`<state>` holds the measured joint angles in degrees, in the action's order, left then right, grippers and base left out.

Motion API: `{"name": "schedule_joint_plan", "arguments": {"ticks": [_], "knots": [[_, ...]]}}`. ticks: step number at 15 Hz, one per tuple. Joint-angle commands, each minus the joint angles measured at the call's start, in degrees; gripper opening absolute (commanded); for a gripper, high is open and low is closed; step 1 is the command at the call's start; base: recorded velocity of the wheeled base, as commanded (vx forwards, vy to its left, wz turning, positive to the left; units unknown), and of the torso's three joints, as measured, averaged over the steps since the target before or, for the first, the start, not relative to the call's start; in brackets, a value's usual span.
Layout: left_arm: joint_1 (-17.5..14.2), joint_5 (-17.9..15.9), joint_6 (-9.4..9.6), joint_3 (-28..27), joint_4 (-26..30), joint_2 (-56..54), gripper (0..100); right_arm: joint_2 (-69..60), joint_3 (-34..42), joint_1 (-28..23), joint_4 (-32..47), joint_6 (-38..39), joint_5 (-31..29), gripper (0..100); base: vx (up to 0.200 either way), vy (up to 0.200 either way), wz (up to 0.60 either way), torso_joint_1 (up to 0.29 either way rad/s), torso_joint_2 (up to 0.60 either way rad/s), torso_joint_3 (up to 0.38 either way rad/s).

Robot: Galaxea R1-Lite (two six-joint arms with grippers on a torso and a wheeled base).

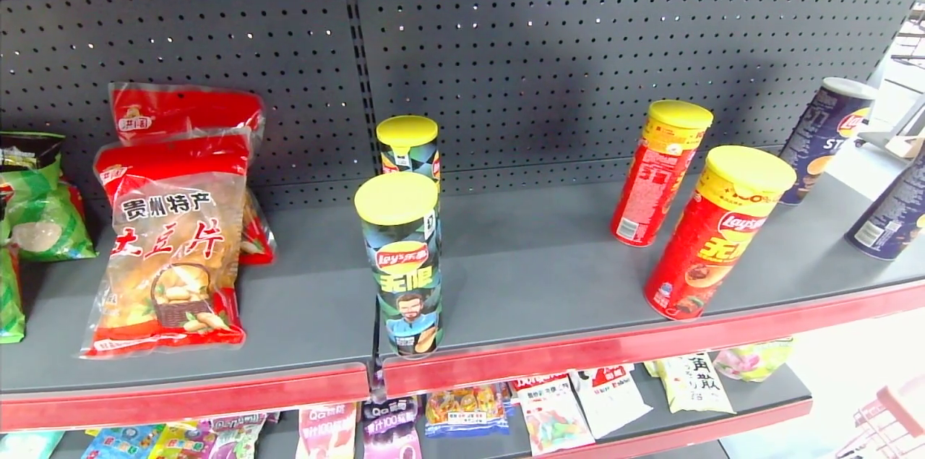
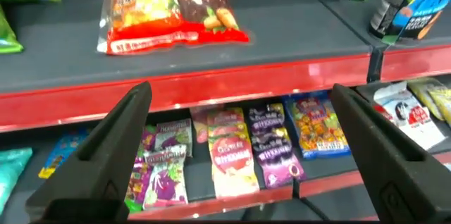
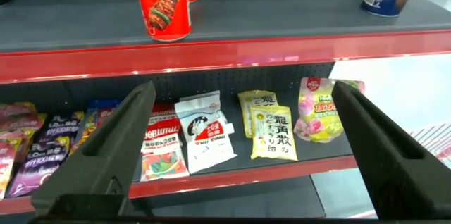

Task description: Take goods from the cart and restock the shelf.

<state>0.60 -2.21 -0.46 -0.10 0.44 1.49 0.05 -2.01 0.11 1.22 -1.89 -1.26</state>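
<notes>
The grey shelf [image 1: 535,278] with a red front lip holds two dark green chip cans [image 1: 405,264] with yellow lids in the middle and two red chip cans [image 1: 712,231] to the right. Red bags of potato slices [image 1: 170,256] lie at the left. My left gripper [image 2: 239,153] is open in front of the shelf's red edge [image 2: 211,83], below the red bag [image 2: 169,13], with nothing between its fingers. My right gripper [image 3: 239,153] is open too, empty, in front of the lower shelf, with a red can [image 3: 163,4] above it.
Dark blue cans [image 1: 827,137] stand at the far right of the shelf, green bags [image 1: 36,206] at the far left. The lower shelf [image 3: 232,175] holds small snack packets [image 3: 201,132]. A red cart's corner [image 1: 892,415] shows at the bottom right. Pegboard backs the shelf.
</notes>
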Motion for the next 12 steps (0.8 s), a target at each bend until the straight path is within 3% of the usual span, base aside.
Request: {"name": "schedule_joint_plan", "arguments": {"ticks": [1,5,8,12], "knots": [[-0.25,0.01,0.02,0.10,0.00,-1.40,100,-0.05,-0.01,0.07,0.01,0.22,0.03,100,0.000,0.000,0.00,0.000,0.00,0.000],[-0.25,0.10,0.02,0.01,0.00,-1.40,100,-0.05,-0.01,-0.02,0.01,0.57,-0.15,100,0.000,0.000,0.00,0.000,0.00,0.000],[-0.25,0.01,0.02,0.10,0.00,-1.40,100,-0.05,-0.01,-0.02,0.01,0.48,-0.24,100,-0.200,0.000,0.00,0.009,0.00,0.001],[-0.25,0.01,0.02,0.10,0.00,-1.40,100,-0.05,0.08,-0.02,0.01,0.48,-0.24,100,0.000,0.000,0.00,0.000,0.00,0.000]]}}
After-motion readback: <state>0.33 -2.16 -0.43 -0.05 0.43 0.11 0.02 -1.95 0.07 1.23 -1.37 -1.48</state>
